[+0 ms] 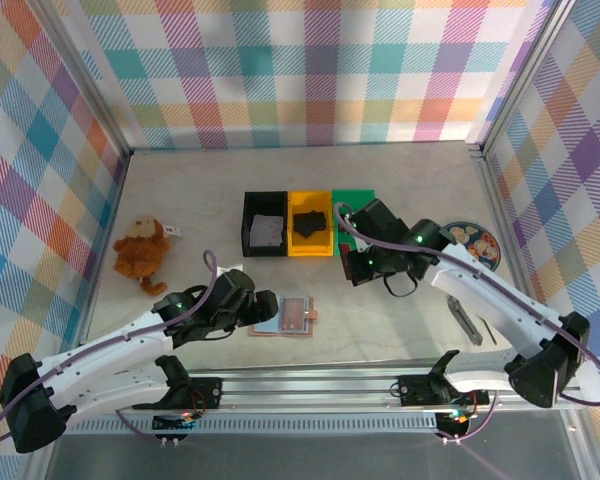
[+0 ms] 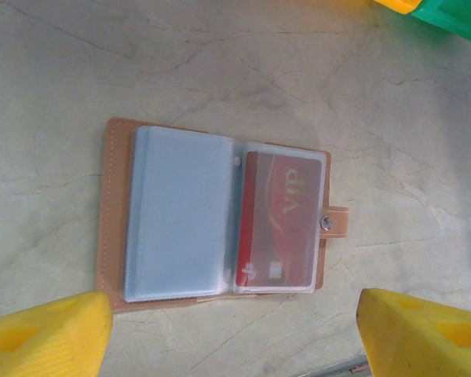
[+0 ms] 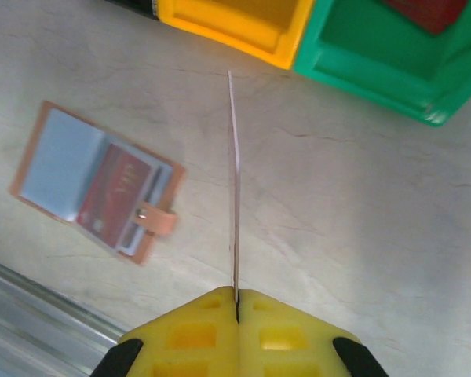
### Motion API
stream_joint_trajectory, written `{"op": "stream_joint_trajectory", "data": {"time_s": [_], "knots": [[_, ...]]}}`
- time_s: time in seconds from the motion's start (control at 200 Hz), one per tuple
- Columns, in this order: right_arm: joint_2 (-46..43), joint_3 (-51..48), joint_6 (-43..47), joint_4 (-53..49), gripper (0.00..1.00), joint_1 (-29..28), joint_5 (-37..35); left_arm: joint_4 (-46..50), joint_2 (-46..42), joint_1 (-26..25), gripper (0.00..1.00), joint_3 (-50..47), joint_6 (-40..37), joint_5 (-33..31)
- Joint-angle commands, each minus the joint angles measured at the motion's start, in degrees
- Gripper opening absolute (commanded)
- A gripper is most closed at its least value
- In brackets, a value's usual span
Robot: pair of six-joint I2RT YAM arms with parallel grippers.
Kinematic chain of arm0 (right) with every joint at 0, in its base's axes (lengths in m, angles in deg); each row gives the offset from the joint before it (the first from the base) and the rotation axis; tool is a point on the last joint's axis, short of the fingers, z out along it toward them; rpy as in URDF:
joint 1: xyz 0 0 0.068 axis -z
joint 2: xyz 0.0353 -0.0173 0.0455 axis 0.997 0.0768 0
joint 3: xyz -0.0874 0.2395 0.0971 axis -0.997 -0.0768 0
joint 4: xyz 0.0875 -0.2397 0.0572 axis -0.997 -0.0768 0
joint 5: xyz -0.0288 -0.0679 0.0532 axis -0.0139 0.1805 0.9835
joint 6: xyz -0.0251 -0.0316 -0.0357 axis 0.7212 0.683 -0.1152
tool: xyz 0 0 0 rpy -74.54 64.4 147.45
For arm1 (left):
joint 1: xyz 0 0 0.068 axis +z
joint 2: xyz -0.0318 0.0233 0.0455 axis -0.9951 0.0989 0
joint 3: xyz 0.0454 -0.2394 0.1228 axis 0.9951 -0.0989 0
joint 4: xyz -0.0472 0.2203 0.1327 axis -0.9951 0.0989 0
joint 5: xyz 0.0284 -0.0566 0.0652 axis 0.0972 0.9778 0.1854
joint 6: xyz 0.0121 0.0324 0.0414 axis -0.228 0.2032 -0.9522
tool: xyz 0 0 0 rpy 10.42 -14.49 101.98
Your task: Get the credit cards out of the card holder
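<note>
Card holder lies open at lower centre of the top view, with the left gripper just left of it and the right gripper well apart. Left wrist: fingers are wide and empty at the bottom corners, with the red card sleeved mid-frame. Pulling it may drag the unpinned holder. Right wrist: the jaws pinch a card edge-on, with the holder at left, and that card could slip.

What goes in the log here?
card holder: lying open, red card inside | left hand: open, empty | right hand: shut on thin card
</note>
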Motion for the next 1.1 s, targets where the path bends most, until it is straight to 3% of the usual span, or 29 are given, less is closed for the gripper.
{"op": "stream_joint_trajectory", "data": {"time_s": [0.0,0.065,0.28,0.46,0.735,1.1], "knots": [[3.8,5.8,9.2,-8.5,0.00,0.9,-1.4,1.5,1.0,0.7,0.83,1.7,-3.5,-0.3],[2.5,6.2,11.6,-6.6,0.00,0.9,3.7,-0.9,1.4,0.7,0.84,1.9,-4.8,1.7],[-0.2,4.5,18.4,-4.7,0.00,0.8,31.3,-12.8,-1.7,0.7,0.88,1.7,-13.3,14.6],[-2.0,0.9,21.6,-4.4,0.00,-1.2,43.4,-13.5,-6.8,0.7,0.90,1.9,-19.5,24.4],[-4.3,-1.1,27.4,-5.8,0.00,-6.1,49.2,-7.4,-14.9,0.7,0.89,5.8,-20.9,31.6],[-1.7,-0.9,29.2,-6.7,0.00,-10.1,50.4,-8.8,-11.3,0.9,0.76,8.1,-18.7,45.8]]}}
